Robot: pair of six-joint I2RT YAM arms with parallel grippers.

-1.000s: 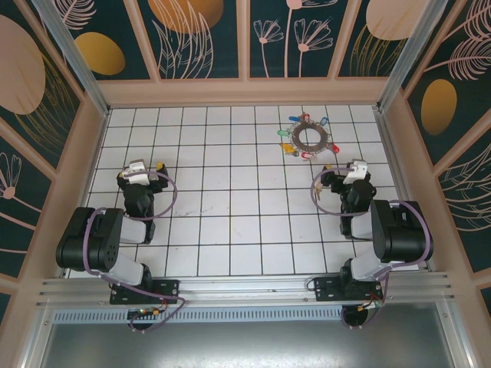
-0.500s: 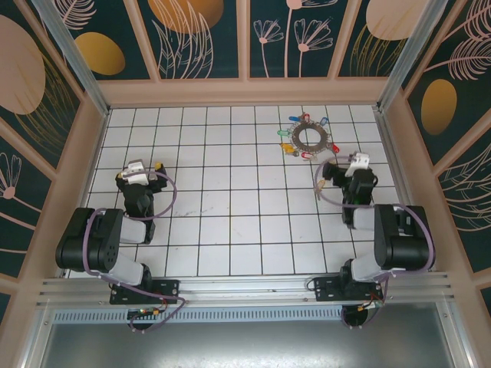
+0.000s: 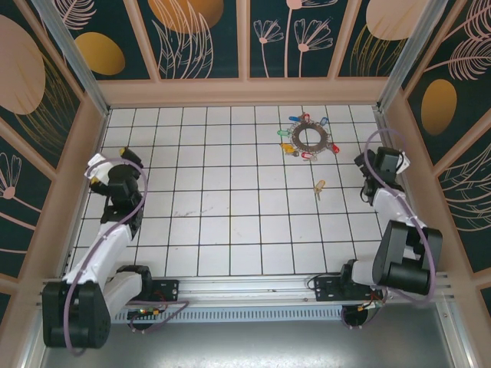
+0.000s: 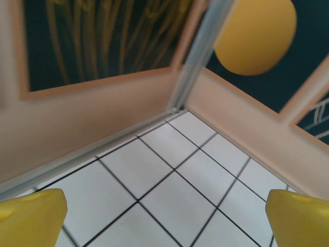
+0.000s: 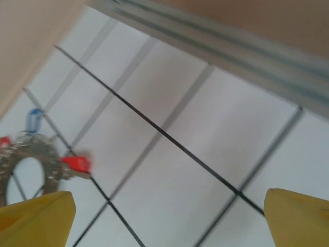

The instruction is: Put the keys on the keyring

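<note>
Right arm [image 3: 390, 205] swung aside, jaws far from key [image 3: 319, 186].

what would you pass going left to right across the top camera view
black two-finger left gripper → flat dark grey-brown keyring → black two-finger right gripper

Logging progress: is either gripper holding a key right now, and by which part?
Nothing is held. The left gripper and right gripper are open and empty; one key lies loose on the table.

Coloured keys [image 3: 308, 156] fan around the keyring [image 3: 298, 138], while one yellowish key [image 3: 318, 186] lies apart on the tiled table [image 3: 230, 199].
</note>
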